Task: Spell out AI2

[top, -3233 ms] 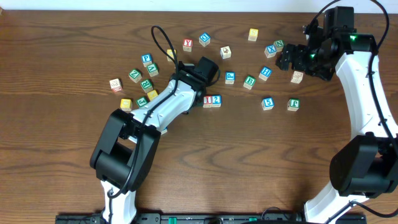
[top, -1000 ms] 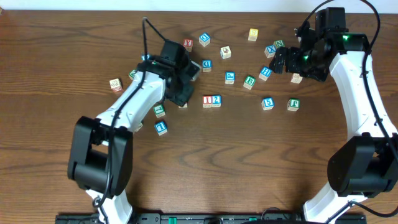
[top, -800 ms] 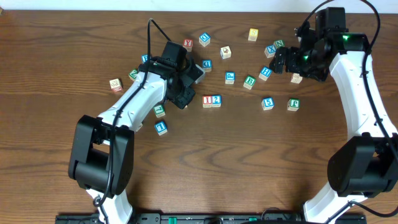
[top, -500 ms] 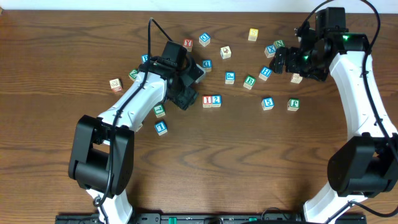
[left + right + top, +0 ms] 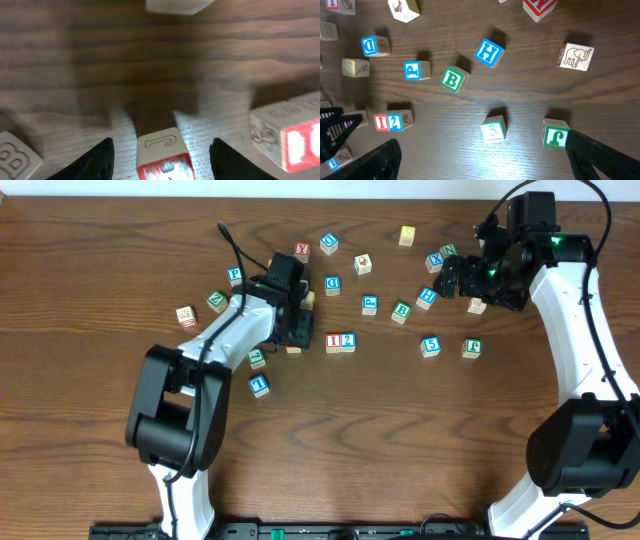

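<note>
Left claw released around a half-seen cube, with I and 2 paired beside it.
The left claw [image 5: 162, 147] stands slack, with gaps on either side of a blurred red-framed cube [image 5: 163, 156] whose letter is cut off at the picture's edge. Just right of it on the counter [image 5: 400, 440], I [image 5: 333, 341] and 2 [image 5: 347, 340] touch. The right claw [image 5: 482, 150] gapes empty; below it H [image 5: 489, 52], B [image 5: 454, 80] and green J [image 5: 555, 136] can be read.

Red-framed I cube [image 5: 334, 341], blue-framed 2 cube [image 5: 347, 340], blue H cube [image 5: 489, 52], green B cube [image 5: 453, 80], blue D cube [image 5: 370, 45]
</note>
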`<move>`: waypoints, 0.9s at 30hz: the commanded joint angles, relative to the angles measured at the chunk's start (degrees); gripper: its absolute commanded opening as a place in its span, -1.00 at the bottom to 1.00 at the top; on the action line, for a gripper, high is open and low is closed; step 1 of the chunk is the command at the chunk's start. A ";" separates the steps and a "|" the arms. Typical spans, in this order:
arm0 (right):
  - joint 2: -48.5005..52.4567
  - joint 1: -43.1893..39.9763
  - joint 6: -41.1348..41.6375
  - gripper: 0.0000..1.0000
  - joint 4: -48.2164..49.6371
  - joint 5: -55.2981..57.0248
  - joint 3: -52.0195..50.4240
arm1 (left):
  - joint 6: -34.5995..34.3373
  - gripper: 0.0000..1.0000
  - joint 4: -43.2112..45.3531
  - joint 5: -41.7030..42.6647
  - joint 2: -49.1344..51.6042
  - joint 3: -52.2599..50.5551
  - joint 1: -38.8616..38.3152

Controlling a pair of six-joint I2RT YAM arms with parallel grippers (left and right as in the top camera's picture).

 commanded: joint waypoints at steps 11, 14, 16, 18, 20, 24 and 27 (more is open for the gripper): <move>-1.07 0.33 -0.39 0.98 -0.22 -0.15 0.70 | -16.17 -0.10 -1.73 -2.67 0.11 -0.15 -0.09; -1.07 0.33 -0.39 0.98 -0.22 -0.15 0.70 | -18.62 -0.12 -2.23 -2.67 0.11 -0.15 -0.55; -1.07 0.33 -0.39 0.99 -0.22 -0.15 0.70 | -18.64 -0.12 -2.34 -2.69 0.11 -0.15 -0.96; -1.07 0.33 -0.39 0.99 -0.20 -0.15 0.70 | -18.51 -0.13 -2.32 -2.71 0.11 -0.15 -1.25; -1.07 0.33 -0.39 0.99 -0.22 -0.15 0.70 | -17.73 -0.13 -2.16 -2.91 0.11 -0.15 -1.33; -1.07 0.33 -0.39 0.98 -0.22 -0.15 0.70 | -14.69 -0.12 -2.14 -3.13 0.11 -0.15 -1.31; -1.07 0.33 -0.39 0.99 -0.22 -0.15 0.70 | -10.16 -0.12 -2.21 -3.13 0.11 -0.15 -1.31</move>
